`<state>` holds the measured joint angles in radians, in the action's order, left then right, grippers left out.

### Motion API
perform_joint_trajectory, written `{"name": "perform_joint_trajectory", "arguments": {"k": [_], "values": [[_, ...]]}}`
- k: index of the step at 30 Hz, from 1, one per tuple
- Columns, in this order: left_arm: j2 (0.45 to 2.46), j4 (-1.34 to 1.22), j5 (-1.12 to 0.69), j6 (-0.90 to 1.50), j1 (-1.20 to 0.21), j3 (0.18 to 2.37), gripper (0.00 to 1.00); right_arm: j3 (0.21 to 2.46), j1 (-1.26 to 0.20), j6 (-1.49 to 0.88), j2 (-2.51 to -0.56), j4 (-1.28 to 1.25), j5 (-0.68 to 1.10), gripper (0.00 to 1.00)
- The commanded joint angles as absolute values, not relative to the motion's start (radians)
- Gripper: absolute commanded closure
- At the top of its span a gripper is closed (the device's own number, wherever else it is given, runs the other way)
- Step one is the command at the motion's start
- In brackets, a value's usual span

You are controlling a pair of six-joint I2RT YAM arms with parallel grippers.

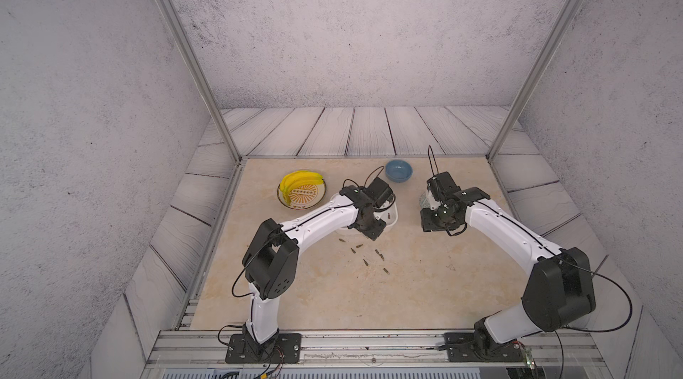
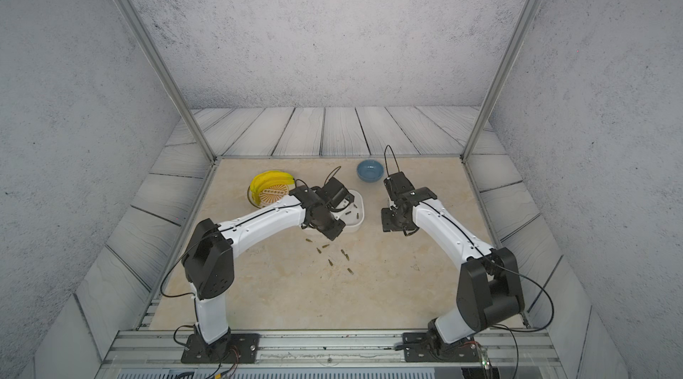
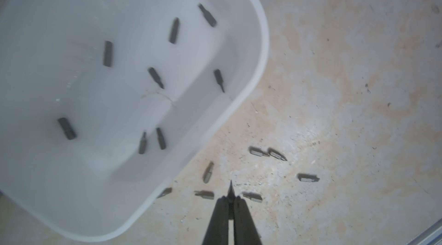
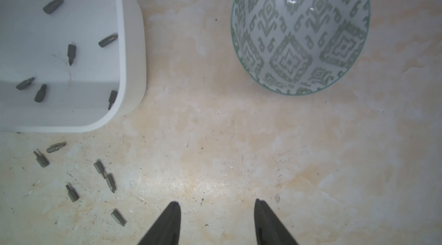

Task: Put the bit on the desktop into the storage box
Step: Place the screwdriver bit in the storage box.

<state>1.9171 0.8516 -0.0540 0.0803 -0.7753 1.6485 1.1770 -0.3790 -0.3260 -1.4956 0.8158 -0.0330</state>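
We find the left gripper (image 3: 230, 199) pinching a small dark hexagonal steel bit (image 3: 231, 187); the right gripper (image 4: 217, 202) stands parted, empty. We judge it stiff, light, slippery: grip mid-shank.

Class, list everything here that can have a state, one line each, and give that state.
left gripper: shut on held bit, tip poking out
right gripper: open, empty
storage box: upright, holds stored bits
loose bits: lying flat on the desktop
blue bowl: upright, empty
patterned bowl: upright, empty
plate: holds bananas
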Motion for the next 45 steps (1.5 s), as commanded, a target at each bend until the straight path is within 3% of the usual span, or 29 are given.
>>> {"name": "perform_joint_trajectory", "arguments": {"k": [1,14,17,19,24,32,45], "values": [[1.912,0.894,-0.094,0.042,-0.689,1.715,1.00,1.142,-0.405,-0.343,-1.449,0.783,0.003,0.46],[2.023,0.857,-0.127,0.073,-0.559,1.713,0.98,1.007,-0.692,-0.412,-1.494,0.675,-0.040,0.44],[2.012,0.833,-0.125,0.076,-0.557,1.683,0.88,1.002,-0.736,-0.423,-1.527,0.661,-0.047,0.45],[1.997,0.827,-0.119,0.078,-0.557,1.670,0.72,1.002,-0.757,-0.425,-1.540,0.655,-0.053,0.44],[1.900,0.788,-0.100,0.106,-0.557,1.597,0.59,1.001,-0.805,-0.423,-1.571,0.639,-0.056,0.44],[1.696,0.711,-0.069,0.172,-0.557,1.376,0.58,0.986,-0.841,-0.442,-1.604,0.618,-0.081,0.45],[1.610,0.636,-0.108,0.244,-0.558,1.161,0.59,1.012,-0.842,-0.440,-1.625,0.637,-0.094,0.45]]}}
